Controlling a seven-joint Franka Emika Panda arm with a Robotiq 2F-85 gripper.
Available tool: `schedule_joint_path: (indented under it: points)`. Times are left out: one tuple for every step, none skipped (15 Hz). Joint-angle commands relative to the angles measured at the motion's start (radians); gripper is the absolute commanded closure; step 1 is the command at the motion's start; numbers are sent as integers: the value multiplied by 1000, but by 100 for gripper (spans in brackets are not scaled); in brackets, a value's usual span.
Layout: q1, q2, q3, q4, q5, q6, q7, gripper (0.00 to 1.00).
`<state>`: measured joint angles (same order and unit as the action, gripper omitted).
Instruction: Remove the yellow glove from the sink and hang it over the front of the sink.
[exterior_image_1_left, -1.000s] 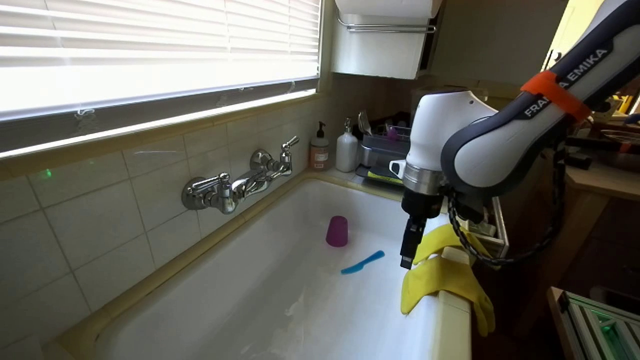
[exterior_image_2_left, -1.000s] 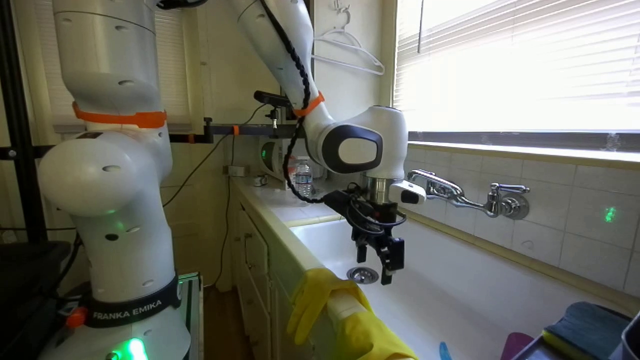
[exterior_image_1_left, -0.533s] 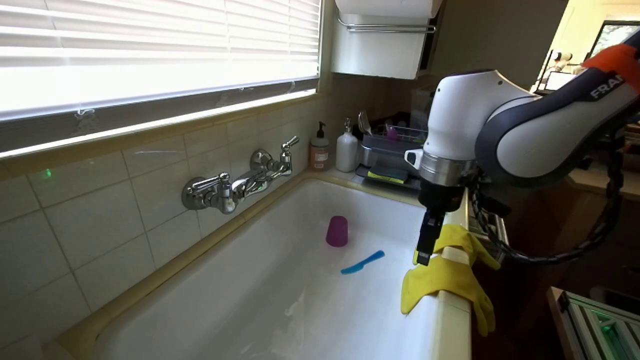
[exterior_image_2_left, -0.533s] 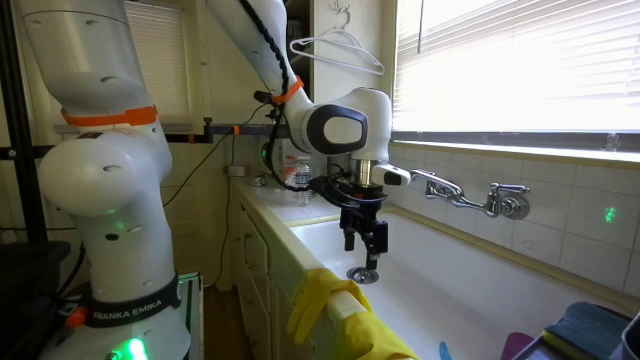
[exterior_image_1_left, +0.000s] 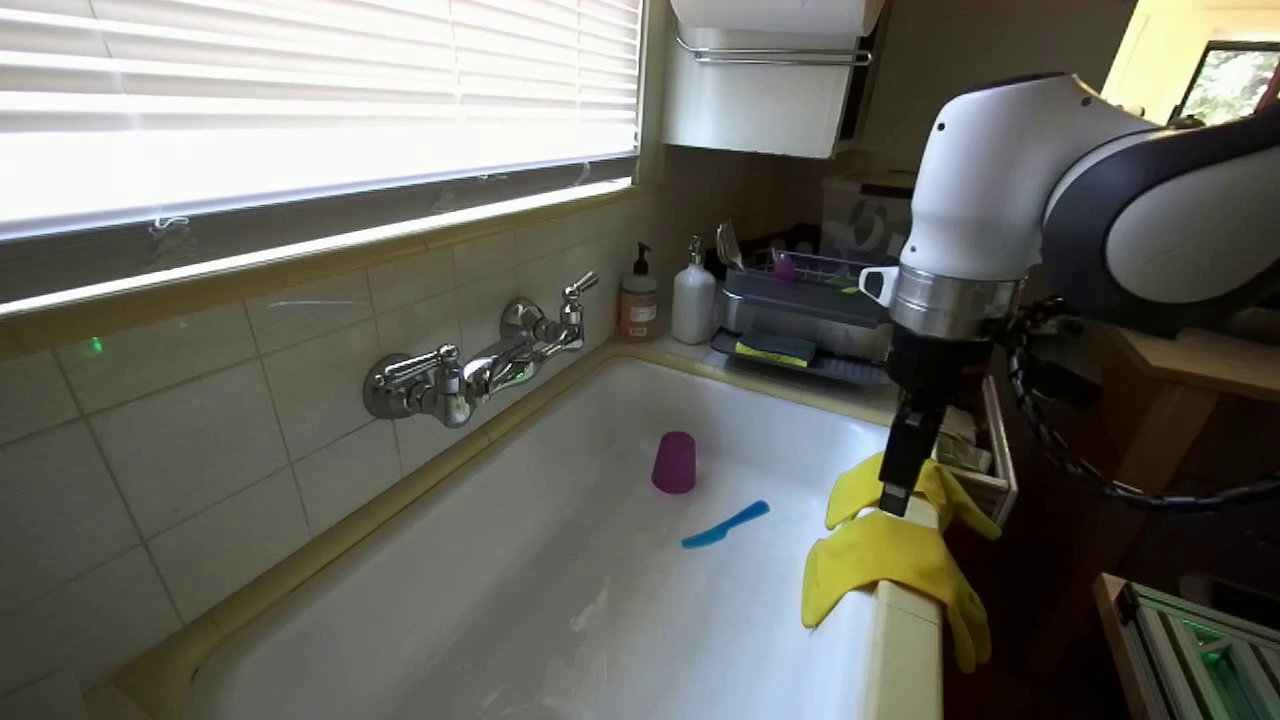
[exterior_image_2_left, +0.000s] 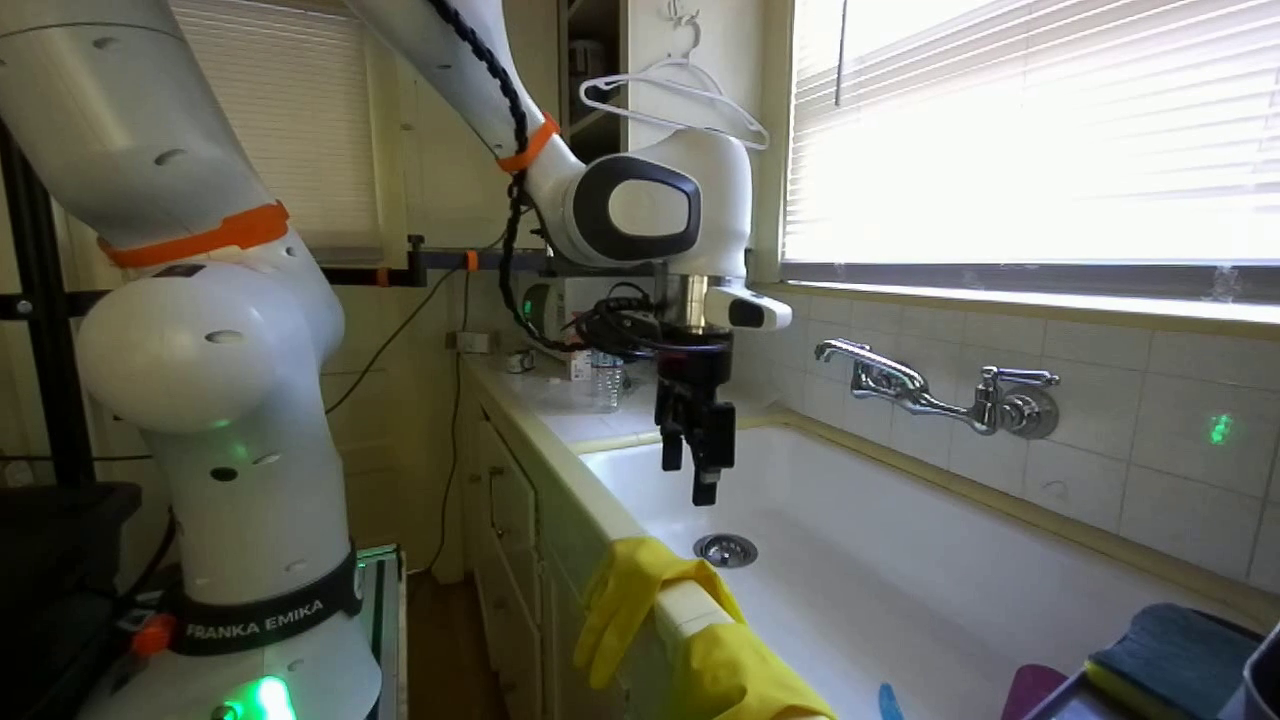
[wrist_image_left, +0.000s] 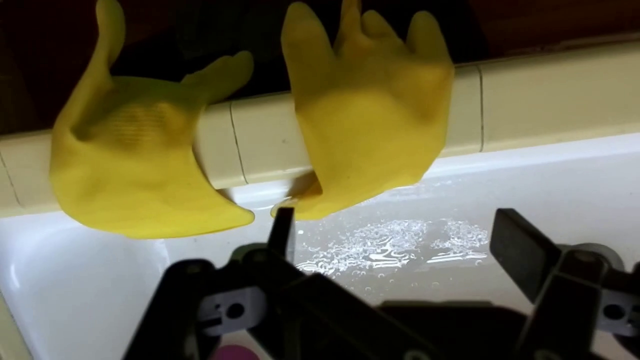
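Window blinds lowered, daylight glaring through. White wall tiles beneath. In an exterior view: rear blinds, far dimmer; pale base cabinets; brown floor, poorly lit. Shadowed corner past the tiles.

In an exterior view we read FRANKA EMIKA, in pale capitals, on the black band around the robot's base, well apart from the sink. Just past a far corner of the sink, a pump bottle bears a label whose print we find too small to make out.
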<state>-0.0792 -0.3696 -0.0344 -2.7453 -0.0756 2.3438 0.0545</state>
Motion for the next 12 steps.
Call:
schedule_joint_path:
  points:
    - [-14, -79, 25, -3, -18, -84, 66, 0]
    - [-15, -110, 29, -27, -18, -90, 76, 0]
    - [-14, -112, 33, -12, -15, -111, 85, 0]
    - [-12, -116, 38, 1, -13, -135, 93, 0]
    - [-12, -134, 42, -6, -12, -148, 101, 0]
    - [-13, -154, 48, -15, -12, -161, 116, 0]
    - [-12, -163, 52, -12, -9, -175, 128, 0]
    - [-12, -173, 60, -6, -9, -192, 144, 0]
    - [-12, -185, 64, -8, -7, -204, 157, 0]
    - [-10, -194, 69, -8, -5, -217, 169, 0]
    - [-12, -202, 78, -8, -11, -224, 185, 0]
    - [-10, -208, 82, -7, -10, -228, 191, 0]
